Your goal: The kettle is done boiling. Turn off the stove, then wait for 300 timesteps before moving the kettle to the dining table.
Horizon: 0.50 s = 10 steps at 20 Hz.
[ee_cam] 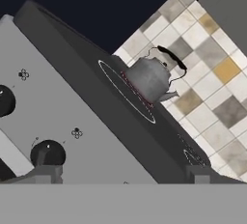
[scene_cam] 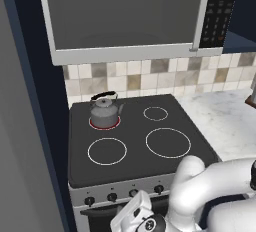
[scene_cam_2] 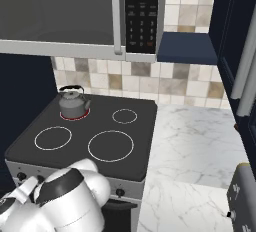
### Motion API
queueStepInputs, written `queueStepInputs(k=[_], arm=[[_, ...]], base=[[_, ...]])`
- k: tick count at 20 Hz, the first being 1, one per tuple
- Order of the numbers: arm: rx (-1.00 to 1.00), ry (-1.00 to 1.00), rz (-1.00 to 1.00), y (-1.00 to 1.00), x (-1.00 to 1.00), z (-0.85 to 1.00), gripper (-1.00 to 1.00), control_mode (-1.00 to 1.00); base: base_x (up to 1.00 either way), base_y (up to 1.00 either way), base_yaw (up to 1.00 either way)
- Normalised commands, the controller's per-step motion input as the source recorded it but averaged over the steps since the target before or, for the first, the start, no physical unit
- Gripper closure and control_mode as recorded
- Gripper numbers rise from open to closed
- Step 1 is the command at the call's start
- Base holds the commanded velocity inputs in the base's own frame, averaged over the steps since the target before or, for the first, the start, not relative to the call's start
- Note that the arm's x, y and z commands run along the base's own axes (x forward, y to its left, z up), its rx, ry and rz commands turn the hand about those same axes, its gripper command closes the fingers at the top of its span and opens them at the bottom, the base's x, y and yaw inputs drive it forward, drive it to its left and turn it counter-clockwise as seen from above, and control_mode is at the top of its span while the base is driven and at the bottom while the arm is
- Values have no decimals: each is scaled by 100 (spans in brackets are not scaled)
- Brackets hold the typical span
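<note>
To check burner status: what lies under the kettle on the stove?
Under the kettle, a red-glowing ring on the stove shows around its base; the ring's inside is covered.

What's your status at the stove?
End effector open, empty, near front knobs. Kettle on back-left burner, ring red. Nothing in the way.

Tiled backsplash [scene_cam_2: 150, 83], microwave [scene_cam: 125, 16] above, marble counter [scene_cam_2: 195, 151], navy cabinets [scene_cam_2: 235, 36] at right
</note>
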Motion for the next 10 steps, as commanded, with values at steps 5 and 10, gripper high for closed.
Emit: queueStepInputs(k=[5,10], arm=[[0,-1,0,20,17,-15,-100,-100],[0,0,0,18,7,-18,-100,-100]], base=[[0,0,0],[0,0,0]])
